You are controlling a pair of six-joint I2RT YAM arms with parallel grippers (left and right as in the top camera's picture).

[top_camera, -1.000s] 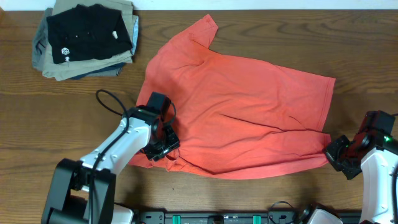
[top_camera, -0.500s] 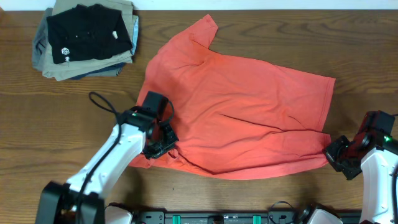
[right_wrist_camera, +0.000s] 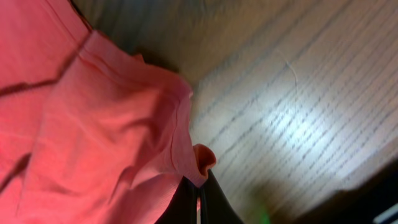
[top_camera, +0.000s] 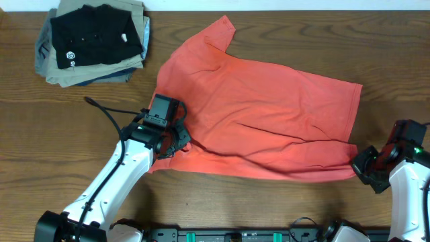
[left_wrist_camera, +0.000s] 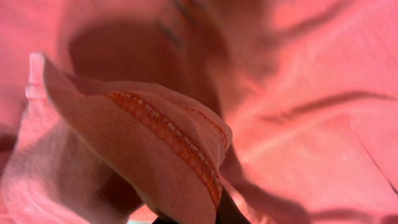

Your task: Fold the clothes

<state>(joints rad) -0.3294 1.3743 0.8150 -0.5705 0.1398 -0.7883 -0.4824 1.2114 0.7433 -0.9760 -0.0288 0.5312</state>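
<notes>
A coral red T-shirt (top_camera: 262, 114) lies spread across the middle of the wooden table (top_camera: 67, 128). My left gripper (top_camera: 173, 142) is shut on the shirt's near left hem, which fills the left wrist view (left_wrist_camera: 168, 137) with a stitched edge folded over the jaws. My right gripper (top_camera: 363, 167) is shut on the shirt's near right corner; in the right wrist view a bunched fold (right_wrist_camera: 202, 163) is pinched between the closed fingertips, just above the table.
A stack of folded clothes (top_camera: 94, 40), black shirt on top, sits at the far left corner. Bare wood (right_wrist_camera: 298, 106) lies right of the right gripper. A black cable (top_camera: 107, 111) loops off the left arm.
My left gripper has moved away from the front edge, carrying the near left hem inward over the shirt. The shirt's front edge now sits further back. The right gripper has stayed put.
</notes>
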